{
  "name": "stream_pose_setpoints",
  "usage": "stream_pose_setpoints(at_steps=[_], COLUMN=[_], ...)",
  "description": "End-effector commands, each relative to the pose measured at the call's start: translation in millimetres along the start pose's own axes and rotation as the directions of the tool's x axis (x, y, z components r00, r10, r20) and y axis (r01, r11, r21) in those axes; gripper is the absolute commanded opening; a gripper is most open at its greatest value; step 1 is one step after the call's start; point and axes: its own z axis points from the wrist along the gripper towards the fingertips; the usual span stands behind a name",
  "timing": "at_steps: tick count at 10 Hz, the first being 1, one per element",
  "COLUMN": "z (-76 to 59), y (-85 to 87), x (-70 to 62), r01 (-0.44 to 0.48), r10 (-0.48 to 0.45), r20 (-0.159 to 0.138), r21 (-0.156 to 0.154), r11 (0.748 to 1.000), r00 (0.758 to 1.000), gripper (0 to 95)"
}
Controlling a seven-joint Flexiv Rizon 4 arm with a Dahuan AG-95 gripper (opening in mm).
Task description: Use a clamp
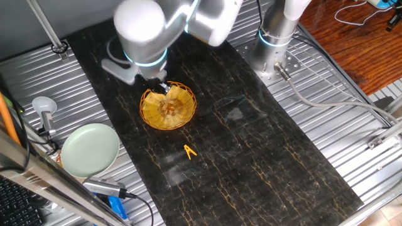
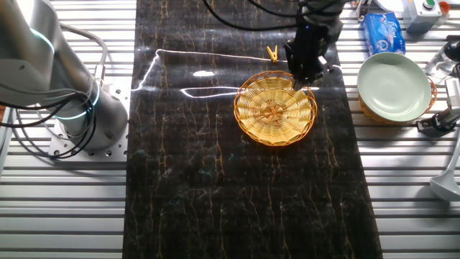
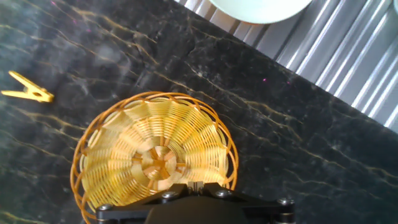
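Observation:
The clamp is a tiny orange-yellow A-shaped clip lying flat on the black marbled mat, apart from the basket. It also shows in the other fixed view and at the left edge of the hand view. A round golden woven basket sits on the mat and looks empty. My gripper hangs over the basket's rim, well away from the clamp. Its fingertips stand pressed together with nothing seen between them.
A pale green plate sits beside the mat on the ribbed metal table. A blue packet lies near it. The arm's base stands at the mat's other side, with cables.

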Motion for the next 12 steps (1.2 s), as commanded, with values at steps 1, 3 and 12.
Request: stream_pose_setpoints(at_steps=[1, 3, 12], z=[-16.2, -29.7, -35.5], y=[29.6, 63.4, 100.1], x=[-11.4, -26.0, -44.0], r01=[-0.058, -0.079, -0.09], r10=[0.058, 0.08, 0.091], r20=[-0.012, -0.043, -0.037], r21=[-0.007, 0.025, 0.022], r11=[0.998, 0.997, 0.996], r00=[0.998, 0.996, 0.995], gripper=[0.0, 0.0, 0.0])
